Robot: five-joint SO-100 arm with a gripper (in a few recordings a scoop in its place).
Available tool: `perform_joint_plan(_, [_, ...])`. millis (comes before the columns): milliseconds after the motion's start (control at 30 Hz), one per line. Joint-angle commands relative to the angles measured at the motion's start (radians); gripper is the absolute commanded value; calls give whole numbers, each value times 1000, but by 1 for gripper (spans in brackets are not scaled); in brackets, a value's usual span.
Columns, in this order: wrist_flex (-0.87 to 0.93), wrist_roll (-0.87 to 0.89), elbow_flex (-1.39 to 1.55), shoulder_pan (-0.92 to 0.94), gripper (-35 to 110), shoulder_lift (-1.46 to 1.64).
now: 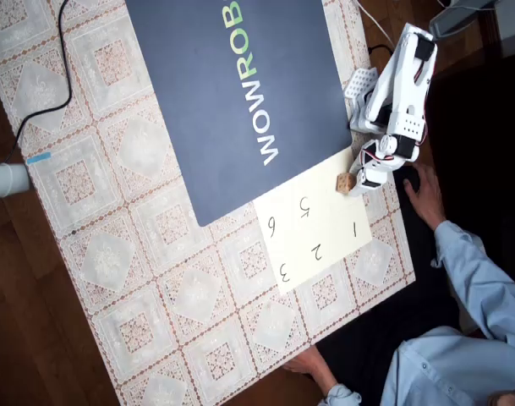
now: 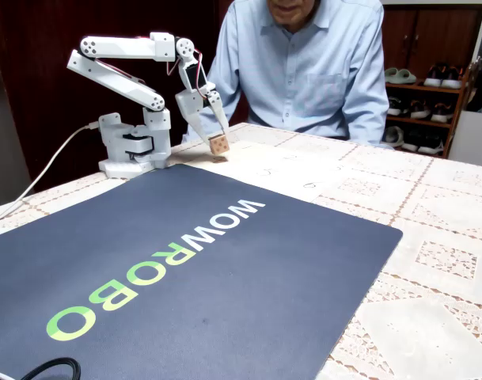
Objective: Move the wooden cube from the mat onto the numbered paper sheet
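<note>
The wooden cube [image 1: 344, 181] [image 2: 218, 145] is a small tan die with dark dots. It sits at the upper right corner of the numbered paper sheet [image 1: 312, 222] [image 2: 282, 176], touching it or just above it; I cannot tell which. My gripper [image 1: 353, 179] [image 2: 214, 138] points down from the white arm [image 1: 402, 89] [image 2: 130, 55], opening around the cube with a finger on each side. The dark navy mat [image 1: 240, 93] [image 2: 185, 261] with "WOWROB" lettering lies beside the sheet, with nothing on it.
A person in a light blue shirt [image 2: 304, 63] sits behind the table, one hand [image 1: 422, 194] close to the gripper and another [image 1: 312, 365] at the table edge. The arm's base [image 2: 134, 146] stands by the mat's corner. A black cable [image 1: 37, 93] crosses the lace tablecloth.
</note>
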Motion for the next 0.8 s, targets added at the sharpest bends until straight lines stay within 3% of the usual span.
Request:
perform_joint_plan(0, [-3,11,6,-3,33,20])
perform_joint_plan(200, [6,3,2,2,34,61])
perform_joint_plan(367, [130,-49,-98,83,30,222])
perform_joint_plan(433, [204,-86,-179,152,25,290])
perform_joint_plan(567, [337,-192,-351,337,0,344])
perform_joint_plan(767, [357,-219,-439,669,0,469])
